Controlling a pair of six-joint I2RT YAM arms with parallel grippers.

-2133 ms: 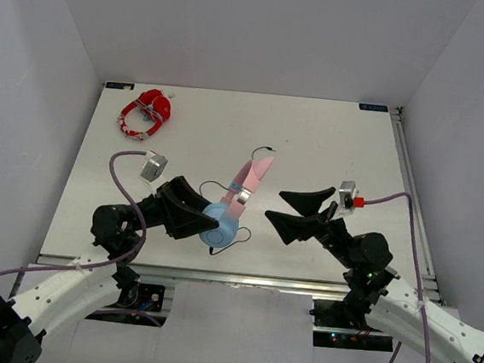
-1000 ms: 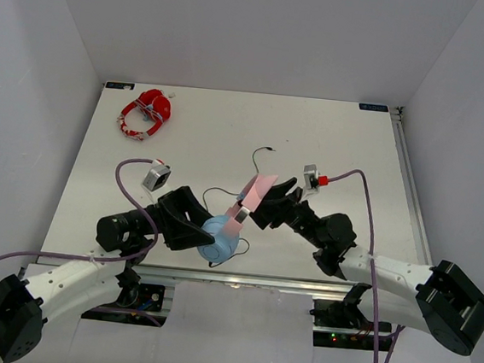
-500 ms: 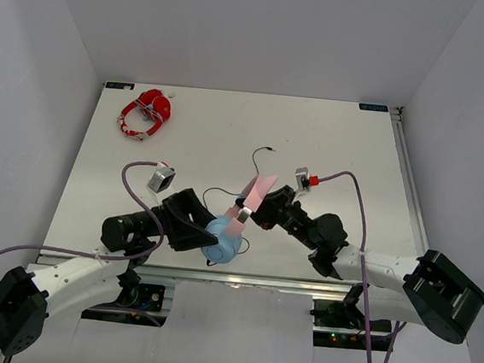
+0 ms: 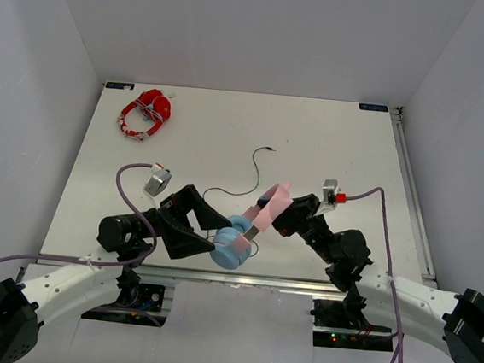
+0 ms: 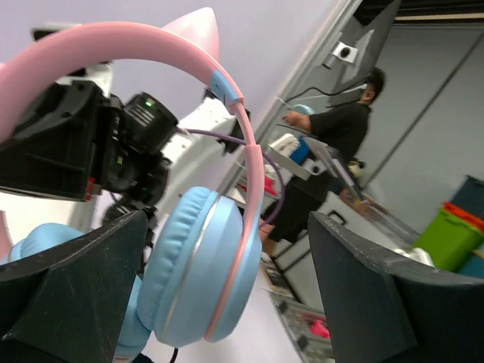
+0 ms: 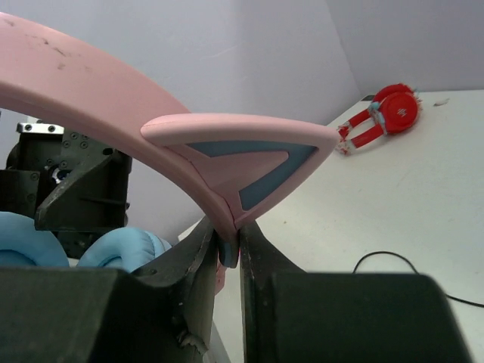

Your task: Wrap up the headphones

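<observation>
The headphones (image 4: 250, 227) are held off the table near its front edge, with the pink cat-ear headband (image 4: 274, 203) up right and the light blue ear cups (image 4: 234, 243) down left. My right gripper (image 4: 280, 214) is shut on the headband beside a cat ear (image 6: 242, 159), its jaws pinching the band's edge (image 6: 231, 246). My left gripper (image 4: 211, 230) is open, one finger on each side of the ear cups (image 5: 200, 272) and apart from them. The thin black cable (image 4: 267, 149) trails over the table behind.
Red-and-white headphones (image 4: 147, 114) lie at the far left corner of the table, and the right wrist view shows them (image 6: 382, 121) too. The table's front edge (image 4: 216, 273) runs just below both grippers. Walls close in the left, right and back.
My left gripper has opened and let go of the ear cup. My right gripper closed on the headband and has carried the headphones a little to the right.
</observation>
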